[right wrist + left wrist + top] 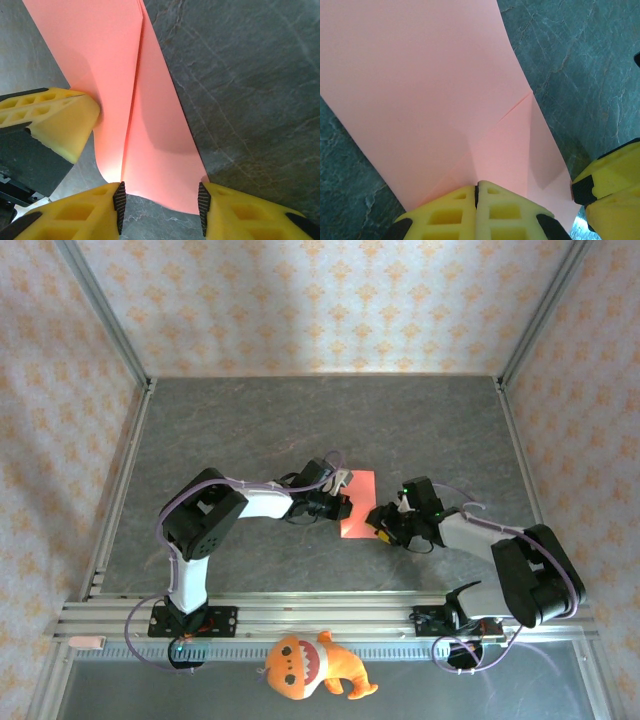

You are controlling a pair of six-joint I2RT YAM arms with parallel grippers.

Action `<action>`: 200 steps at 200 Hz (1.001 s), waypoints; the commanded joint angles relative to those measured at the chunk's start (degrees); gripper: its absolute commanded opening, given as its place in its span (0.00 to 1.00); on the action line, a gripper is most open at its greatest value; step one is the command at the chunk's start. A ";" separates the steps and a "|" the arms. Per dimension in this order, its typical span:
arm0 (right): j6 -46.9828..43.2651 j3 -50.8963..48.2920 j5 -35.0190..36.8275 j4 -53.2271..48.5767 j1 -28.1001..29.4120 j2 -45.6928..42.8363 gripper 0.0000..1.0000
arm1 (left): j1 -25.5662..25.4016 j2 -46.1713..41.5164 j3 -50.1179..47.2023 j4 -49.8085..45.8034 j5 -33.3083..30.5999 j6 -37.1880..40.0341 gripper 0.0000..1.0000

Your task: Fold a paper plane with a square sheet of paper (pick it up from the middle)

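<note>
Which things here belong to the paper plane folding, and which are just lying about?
Job in hand: square sheet of paper, partly folded; left pincer, shut, pressing down on its edge; right pincer, open around its near end.
Lying about: orange plush toy, at the near edge.

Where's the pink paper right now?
In the top view the pink paper sits mid-table, its left edge held down by the left gripper, with the open right gripper at its near right corner.
</note>
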 commanded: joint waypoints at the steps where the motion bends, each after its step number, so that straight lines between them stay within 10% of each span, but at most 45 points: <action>1: 1.44 -1.06 2.00 -0.28 0.56 -0.39 0.45 | 0.09 1.13 -2.34 -5.46 -1.12 0.34 0.00; 200: 4.47 5.57 0.76 11.31 -2.28 8.53 0.50 | 0.05 0.90 -4.31 -3.92 -0.45 -0.23 0.00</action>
